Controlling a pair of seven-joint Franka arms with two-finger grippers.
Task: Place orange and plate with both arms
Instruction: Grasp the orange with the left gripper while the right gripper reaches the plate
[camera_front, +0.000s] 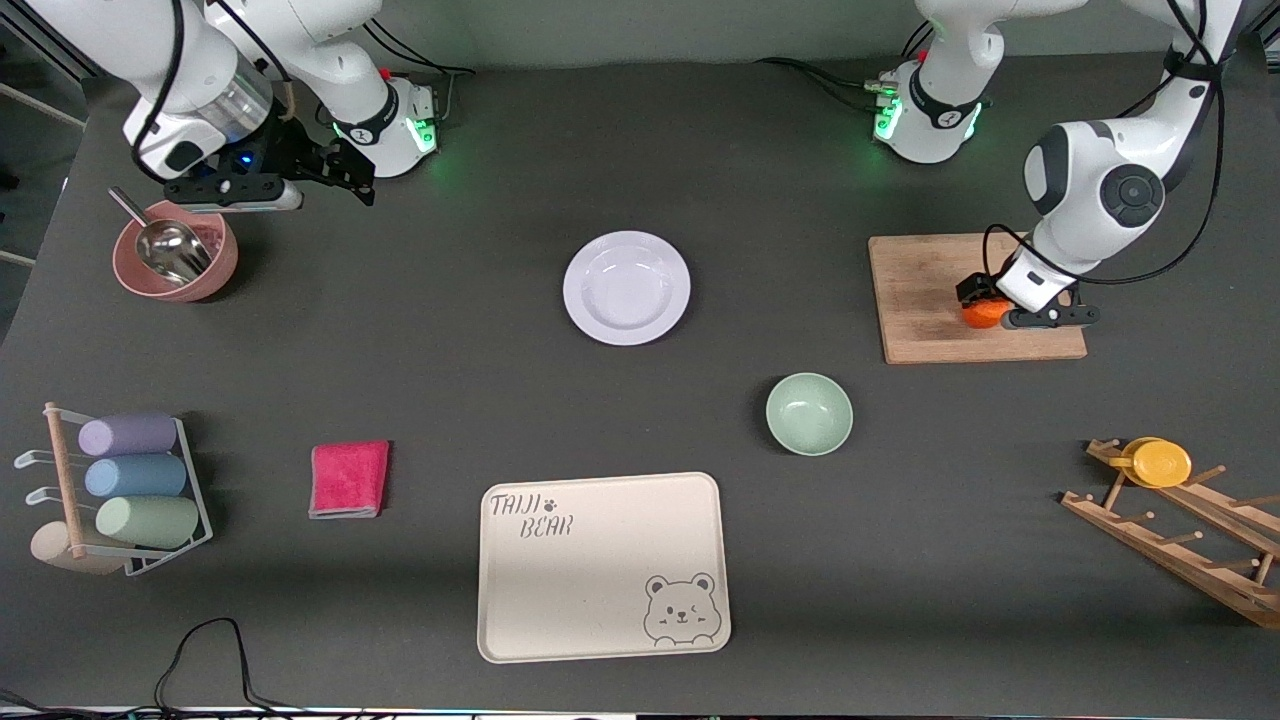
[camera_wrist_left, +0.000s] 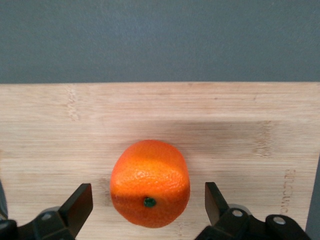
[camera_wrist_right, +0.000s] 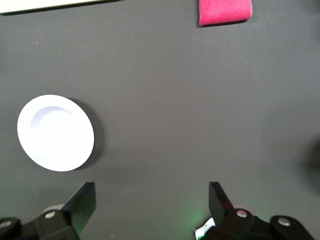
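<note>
1. Nearest the front camera lay the cream bear tray (camera_front: 604, 566), with a folded pink cloth (camera_front: 349, 479) beside it toward the right arm's end of the table and a mint-green bowl (camera_front: 809, 413) a little farther from the camera.
2. Farther from the camera than the bowl sat the plate (camera_front: 627, 287), alone on the dark table near its middle, with nothing touching it.
3. At the left arm's end, the orange (camera_wrist_left: 150, 183) rested on a wooden cutting board (camera_front: 920, 290).
4. Down over the board, the left gripper (camera_wrist_left: 149, 202) had its fingers spread wide on either side of the orange, a gap showing on each side; nothing was held yet.
5. Over by its own base, the right gripper (camera_front: 270, 180) hung in the air above the table by a pink bowl (camera_front: 176, 262) with a metal scoop in it, its fingers just as wide and empty, well apart from the plate. That arm was on the move.
6. To my eye, the risk was the orange itself: round and free on smooth wood, it could roll aside if one finger met it first, or squirt out if the fingers closed too near its top.
7. The plate looked awkward too: shallow and flat to the table, its rim could slide away from a pinch.
</note>
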